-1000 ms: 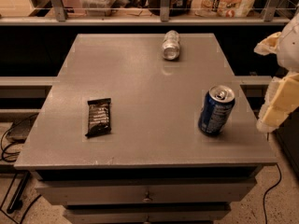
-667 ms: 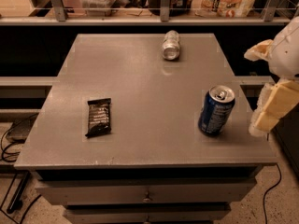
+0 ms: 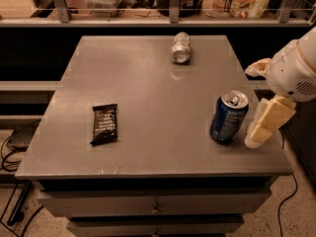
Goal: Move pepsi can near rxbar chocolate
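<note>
The dark blue pepsi can (image 3: 228, 116) stands upright near the table's front right corner. The rxbar chocolate (image 3: 104, 124), a flat black bar with white print, lies on the left part of the table, well apart from the can. My gripper (image 3: 261, 97) hangs at the right edge, just right of the can. It is open and empty: one cream finger (image 3: 268, 120) is low, close beside the can, and the other (image 3: 257, 68) is higher and farther back.
A silver-grey can (image 3: 180, 47) lies on its side at the table's far middle. The grey table (image 3: 158, 90) has drawers below its front edge. A shelf with railings and packages runs behind it. Cables lie on the floor at the left.
My gripper has moved left toward the pepsi can, its lower finger now close beside it. The cans and the bar have not moved.
</note>
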{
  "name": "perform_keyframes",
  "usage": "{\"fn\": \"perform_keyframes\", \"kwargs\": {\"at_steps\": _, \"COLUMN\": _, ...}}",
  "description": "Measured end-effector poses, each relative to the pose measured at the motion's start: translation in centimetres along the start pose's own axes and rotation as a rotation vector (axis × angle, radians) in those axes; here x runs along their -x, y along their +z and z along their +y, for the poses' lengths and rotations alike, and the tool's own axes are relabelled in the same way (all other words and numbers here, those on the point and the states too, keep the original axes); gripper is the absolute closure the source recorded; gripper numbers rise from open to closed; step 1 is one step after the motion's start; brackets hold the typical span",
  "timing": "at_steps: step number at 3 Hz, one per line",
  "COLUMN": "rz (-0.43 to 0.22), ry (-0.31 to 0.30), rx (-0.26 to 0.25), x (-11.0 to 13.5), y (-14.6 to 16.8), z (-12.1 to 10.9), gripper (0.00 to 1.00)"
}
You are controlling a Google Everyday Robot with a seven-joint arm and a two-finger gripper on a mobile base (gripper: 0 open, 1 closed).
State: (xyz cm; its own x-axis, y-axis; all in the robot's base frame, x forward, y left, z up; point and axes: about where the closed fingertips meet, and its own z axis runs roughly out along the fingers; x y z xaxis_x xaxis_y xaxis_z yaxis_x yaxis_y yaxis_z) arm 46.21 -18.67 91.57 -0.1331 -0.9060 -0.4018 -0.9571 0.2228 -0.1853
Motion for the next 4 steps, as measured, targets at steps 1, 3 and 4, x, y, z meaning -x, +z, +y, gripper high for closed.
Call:
{"fn": "perform_keyframes", "kwargs": {"at_steps": 1, "rz": -0.032, "ry": 0.032, "rx": 0.040, "x": -0.1, "y": 2.4, "z": -0.8, "gripper": 0.25}}
{"fn": "perform_keyframes", "kwargs": {"at_steps": 3, "rz": -0.106, "ry": -0.012, "rx": 0.051, "x": 4.1, "y": 1.9, "z": -0.6, "gripper": 0.79}}
{"fn": "perform_keyframes", "kwargs": {"at_steps": 4, "rz": -0.145, "ry": -0.061, "rx": 0.027, "x": 7.9, "y": 0.3, "z": -0.7, "gripper": 1.00}}
